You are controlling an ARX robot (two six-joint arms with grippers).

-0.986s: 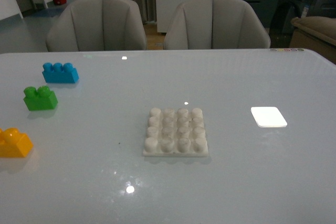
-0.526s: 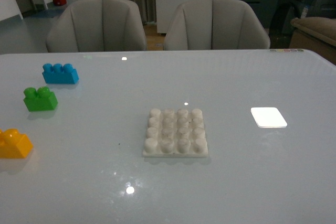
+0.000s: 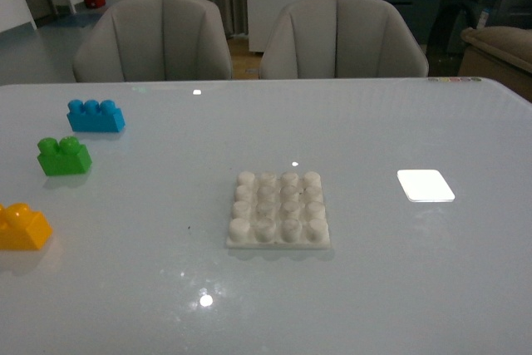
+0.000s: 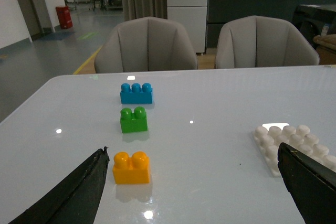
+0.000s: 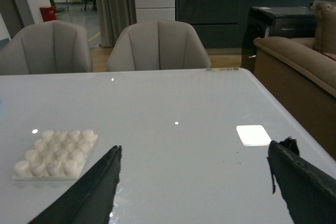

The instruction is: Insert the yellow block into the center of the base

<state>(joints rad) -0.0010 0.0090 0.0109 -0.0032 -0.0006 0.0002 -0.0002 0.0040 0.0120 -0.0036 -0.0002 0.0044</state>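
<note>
The yellow block (image 3: 22, 227) rests on the table at the far left edge of the front view; the left wrist view shows the same yellow block (image 4: 131, 167) just ahead of one black fingertip. The white studded base (image 3: 278, 211) lies flat mid-table, and the base (image 4: 290, 145) and base (image 5: 55, 153) also show in both wrist views. My left gripper (image 4: 193, 153) is open, holding nothing. My right gripper (image 5: 195, 148) is open over bare table, away from the base. Neither arm appears in the front view.
A green brick (image 3: 63, 156) and a longer blue brick (image 3: 96, 115) stand behind the yellow block in a row. A glossy white patch (image 3: 426, 185) lies right of the base. Two grey chairs (image 3: 341, 36) stand beyond the table's far edge.
</note>
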